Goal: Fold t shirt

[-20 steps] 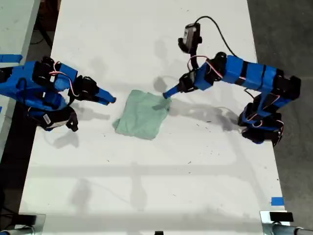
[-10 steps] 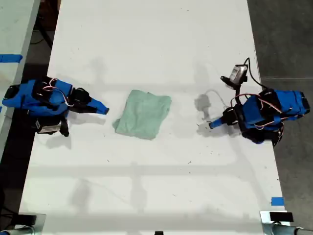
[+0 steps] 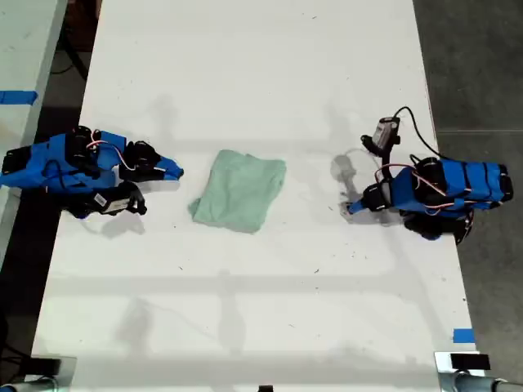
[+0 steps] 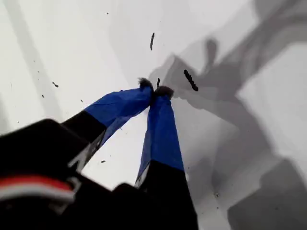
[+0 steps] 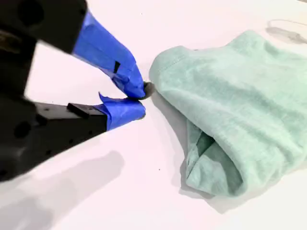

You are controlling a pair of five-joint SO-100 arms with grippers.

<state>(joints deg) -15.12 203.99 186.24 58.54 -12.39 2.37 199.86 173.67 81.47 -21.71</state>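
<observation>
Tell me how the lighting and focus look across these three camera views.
Exterior view: even overhead light, soft multiple shadows on the white table, the t shirt sharp. First wrist view: near end effector body blurred, broad grey shadows. Second wrist view: shirt weave crisp, dark near parts soft, table bright, nearly washed out.

Soft, matt, knit-looking cloth on the t shirt (image 5: 230, 105), creased and plain. Smooth white table (image 3: 245, 310), faintly glossy, flecked with dark scuffs. Blue tape, matt, wrapped over the black plastic fingers (image 4: 160, 129) of my first gripper (image 4: 154, 90).
</observation>
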